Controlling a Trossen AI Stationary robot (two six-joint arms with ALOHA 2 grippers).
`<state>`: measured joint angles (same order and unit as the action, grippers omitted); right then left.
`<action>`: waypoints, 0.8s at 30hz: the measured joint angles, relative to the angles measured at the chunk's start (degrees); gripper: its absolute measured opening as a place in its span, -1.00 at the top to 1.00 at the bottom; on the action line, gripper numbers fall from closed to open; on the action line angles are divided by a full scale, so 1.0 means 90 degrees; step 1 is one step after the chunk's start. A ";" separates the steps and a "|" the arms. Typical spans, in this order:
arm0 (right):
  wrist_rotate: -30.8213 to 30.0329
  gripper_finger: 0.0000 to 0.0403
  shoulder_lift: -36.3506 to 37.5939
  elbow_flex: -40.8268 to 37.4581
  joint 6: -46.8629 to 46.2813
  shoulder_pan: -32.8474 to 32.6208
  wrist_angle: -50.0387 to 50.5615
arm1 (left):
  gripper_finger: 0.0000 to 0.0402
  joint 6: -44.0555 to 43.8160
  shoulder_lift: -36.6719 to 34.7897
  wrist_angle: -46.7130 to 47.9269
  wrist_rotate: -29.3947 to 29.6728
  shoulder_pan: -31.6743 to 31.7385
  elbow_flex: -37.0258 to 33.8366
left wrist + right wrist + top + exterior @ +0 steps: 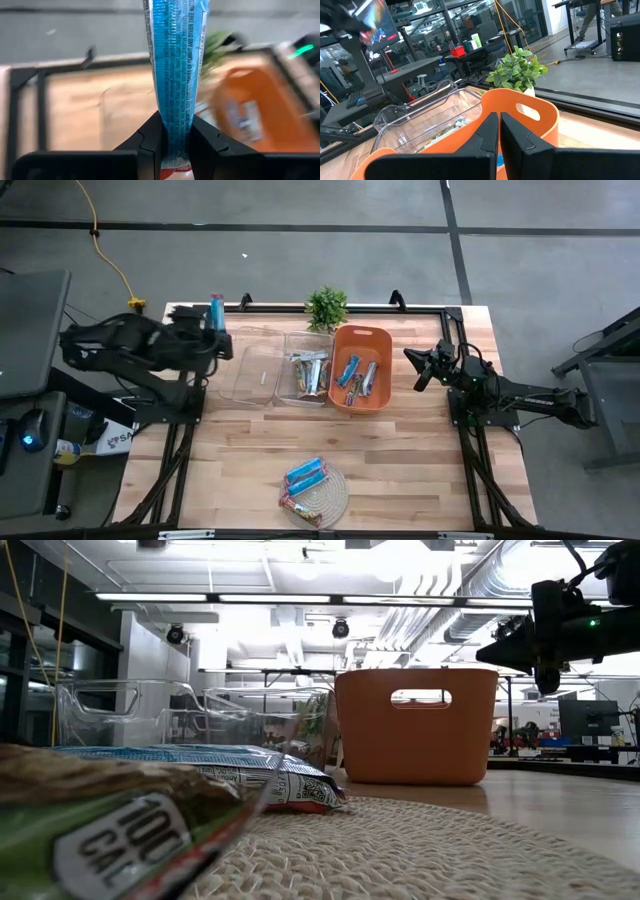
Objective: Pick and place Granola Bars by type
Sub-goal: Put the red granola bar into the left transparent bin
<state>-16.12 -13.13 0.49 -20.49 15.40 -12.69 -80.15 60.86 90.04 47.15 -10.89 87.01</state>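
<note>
The left gripper [213, 330] hangs above the table's [420, 450] far left corner, just beside the outer wall of the empty clear bin [250, 370], its fingers [150, 145] pinched on the lower end of a blue granola bar [175, 65] that stands upright between them. The right gripper [420, 368] waits near the table's right edge, just beside the orange basket [362, 370], its fingers pressed together on nothing. Three containers line the far side: the empty bin, a second clear bin [308, 368] holding brown-wrapped bars, and the orange basket with blue and silver bars inside. A small potted plant [326, 307] sits behind them at the far edge. Near the front edge, a round woven mat [325, 492] still carries two blue bars [306, 474] and a brown one [300, 505]. Bare wood lies open between mat and containers.
</note>
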 joint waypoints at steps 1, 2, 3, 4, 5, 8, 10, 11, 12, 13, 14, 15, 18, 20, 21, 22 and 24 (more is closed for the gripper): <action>0.0000 1.00 0.0000 0.0000 0.0000 -0.0001 -0.0002 | 0.67 0.0068 0.0000 -0.0003 -0.0237 0.0218 -0.0175; 0.0000 1.00 0.0000 0.0000 0.0000 -0.0002 -0.0002 | 0.67 0.0149 0.0002 -0.0011 -0.0492 0.0437 -0.0361; 0.0000 1.00 0.0000 0.0000 0.0000 -0.0002 0.0000 | 0.67 0.0247 0.0002 -0.0059 -0.0688 0.0651 -0.0560; 0.0000 1.00 0.0000 0.0000 0.0000 -0.0002 -0.0002 | 0.67 0.0376 0.0000 -0.0166 -0.0914 0.0859 -0.0775; 0.0000 1.00 0.0000 0.0000 0.0000 -0.0002 -0.0001 | 0.67 0.0552 -0.0002 -0.0373 -0.1122 0.1058 -0.1002; 0.0000 1.00 0.0000 0.0000 0.0000 0.0000 -0.0002 | 0.67 0.1229 0.0005 -0.1342 -0.1969 0.1570 -0.1719; 0.0000 1.00 0.0000 0.0000 0.0000 -0.0002 -0.0002 | 0.67 0.1702 0.0005 -0.2125 -0.2550 0.1911 -0.2178; 0.0000 1.00 0.0000 0.0000 0.0000 -0.0002 -0.0002 | 0.67 0.1884 0.0012 -0.2476 -0.2829 0.2083 -0.2393; 0.0000 1.00 0.0000 0.0000 0.0000 0.0000 0.0000 | 0.67 0.2006 0.0053 -0.2791 -0.3119 0.2249 -0.2607; 0.0000 1.00 0.0000 0.0000 0.0000 -0.0001 -0.0002 | 0.67 0.2052 0.0112 -0.3062 -0.3370 0.2412 -0.2796; 0.0000 1.00 0.0000 0.0000 0.0000 -0.0001 -0.0002 | 0.67 0.2052 0.0168 -0.3260 -0.3623 0.2575 -0.2976; 0.0000 1.00 0.0000 0.0000 0.0000 -0.0001 -0.0001 | 0.67 0.2052 0.0228 -0.3393 -0.3892 0.2741 -0.3147; 0.0000 1.00 0.0000 0.0001 0.0000 -0.0002 -0.0001 | 0.67 0.2221 0.0407 -0.3809 -0.4594 0.3164 -0.3533; 0.0002 1.00 0.0000 0.0000 0.0000 -0.0002 -0.0002 | 0.67 0.2363 0.0569 -0.3943 -0.4997 0.3413 -0.3715; 0.0000 1.00 0.0000 0.0000 0.0000 -0.0002 -0.0002 | 0.67 0.2433 0.0646 -0.4024 -0.5157 0.3511 -0.3764; 0.0000 1.00 0.0000 0.0000 0.0000 -0.0002 -0.0002 | 0.67 0.2498 0.0743 -0.4119 -0.5304 0.3597 -0.3782; 0.0000 1.00 0.0000 0.0000 0.0000 0.0000 -0.0002 | 0.67 0.2641 0.0955 -0.4171 -0.5490 0.3735 -0.3785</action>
<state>-16.12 -13.13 0.49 -20.49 15.40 -12.71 -56.38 69.45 52.50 -2.25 22.72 52.94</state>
